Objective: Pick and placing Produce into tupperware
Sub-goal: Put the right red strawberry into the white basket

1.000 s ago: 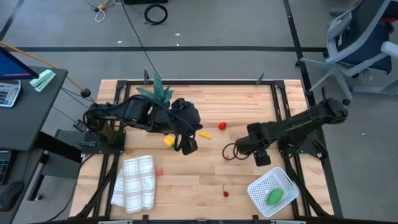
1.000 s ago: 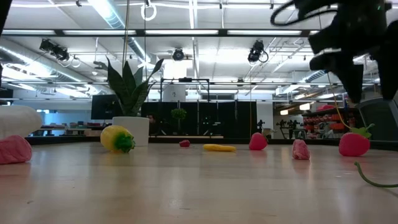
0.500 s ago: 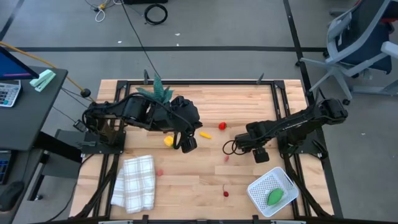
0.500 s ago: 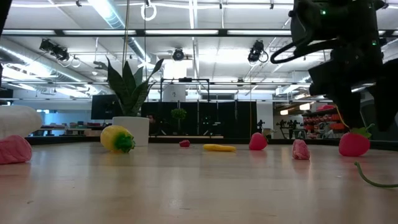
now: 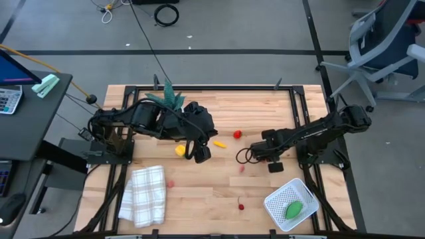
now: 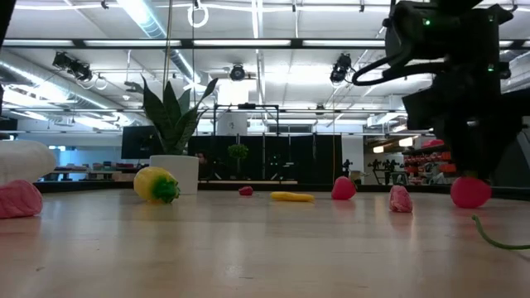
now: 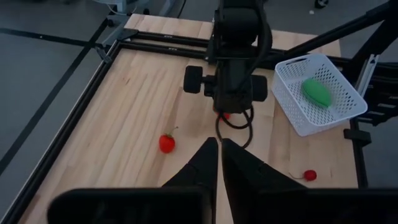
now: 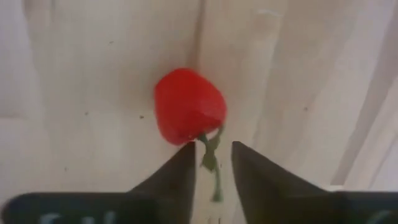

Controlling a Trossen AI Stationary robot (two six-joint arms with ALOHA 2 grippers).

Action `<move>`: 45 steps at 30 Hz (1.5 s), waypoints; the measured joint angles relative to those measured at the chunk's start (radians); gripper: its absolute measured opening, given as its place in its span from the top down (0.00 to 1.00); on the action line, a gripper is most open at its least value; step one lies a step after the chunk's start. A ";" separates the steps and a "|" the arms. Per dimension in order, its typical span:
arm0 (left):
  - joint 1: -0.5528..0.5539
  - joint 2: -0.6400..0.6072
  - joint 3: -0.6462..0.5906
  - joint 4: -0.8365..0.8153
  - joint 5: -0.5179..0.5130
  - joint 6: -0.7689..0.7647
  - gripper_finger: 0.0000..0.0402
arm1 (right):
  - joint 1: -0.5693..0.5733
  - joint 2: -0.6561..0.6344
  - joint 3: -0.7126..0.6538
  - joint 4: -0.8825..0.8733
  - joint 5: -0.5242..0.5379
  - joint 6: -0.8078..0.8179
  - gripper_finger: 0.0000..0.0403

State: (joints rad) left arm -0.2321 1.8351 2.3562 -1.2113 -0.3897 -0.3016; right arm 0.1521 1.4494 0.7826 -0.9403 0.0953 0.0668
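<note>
1. Two arms over the tabletop (image 5: 219,182). The right claw (image 8: 212,163) has dropped lower and shifted left since the previous frame, onto a red strawberry-like toy (image 8: 188,106) near the tabletop's middle.
2. Its fingers, wide a moment ago, have narrowed and now straddle the toy's green stem (image 8: 211,158). A slight gap shows on each side, so nothing is clamped yet.
3. The left claw (image 7: 216,144) is unchanged: clenched on nothing, hovering beside a yellow toy vegetable (image 5: 180,151).
4. The white tupperware (image 5: 284,196) stands at the near right corner with a green toy (image 5: 292,210) inside.
5. Unmoved on the wood: a slim yellow-orange piece (image 5: 219,143), a second red strawberry (image 5: 237,134) and a cherry (image 5: 241,206).
</note>
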 joint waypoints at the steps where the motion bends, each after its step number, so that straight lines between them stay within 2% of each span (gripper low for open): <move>1: 0.000 0.000 0.000 0.002 0.000 0.000 0.94 | -0.009 0.000 0.000 0.000 0.000 0.009 0.78; 4: 0.000 0.000 0.000 0.020 0.000 0.011 0.95 | -0.043 0.000 0.000 0.000 -0.001 0.013 0.93; 6: 0.000 0.000 0.000 0.040 0.000 0.028 0.95 | -0.067 0.000 0.000 0.000 -0.024 0.003 0.97; 16: 0.000 0.001 0.000 0.077 0.000 0.055 0.94 | -0.121 -0.037 0.004 -0.025 -0.069 0.019 0.99; 20: 0.000 0.001 0.000 0.077 0.000 0.055 0.95 | -0.106 -0.110 0.057 -0.130 -0.119 0.119 0.99; 23: 0.000 0.001 0.000 0.079 -0.005 0.052 0.96 | -0.064 -0.188 0.124 -0.224 -0.223 0.252 0.99; 25: 0.000 0.001 0.000 0.081 -0.009 0.052 0.96 | -0.010 -0.249 0.169 -0.236 -0.300 0.362 0.99; 27: 0.000 0.001 0.000 0.081 -0.010 0.055 0.95 | 0.067 -0.309 0.211 -0.228 -0.328 0.457 1.00; 34: 0.017 0.001 0.000 0.084 -0.010 0.073 0.91 | 0.406 -0.435 0.246 -0.198 -0.266 0.881 1.00; 40: 0.055 0.001 0.000 0.098 -0.011 -0.039 0.90 | 0.716 -0.354 0.240 -0.159 -0.232 1.089 1.00; 45: 0.084 0.001 0.000 0.098 -0.012 0.051 0.93 | 0.828 -0.217 0.238 -0.116 -0.228 1.136 1.00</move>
State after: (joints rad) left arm -0.1481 1.8362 2.3562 -1.1130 -0.4022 -0.2502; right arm 0.9803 1.2320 1.0210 -1.0564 -0.1326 1.2024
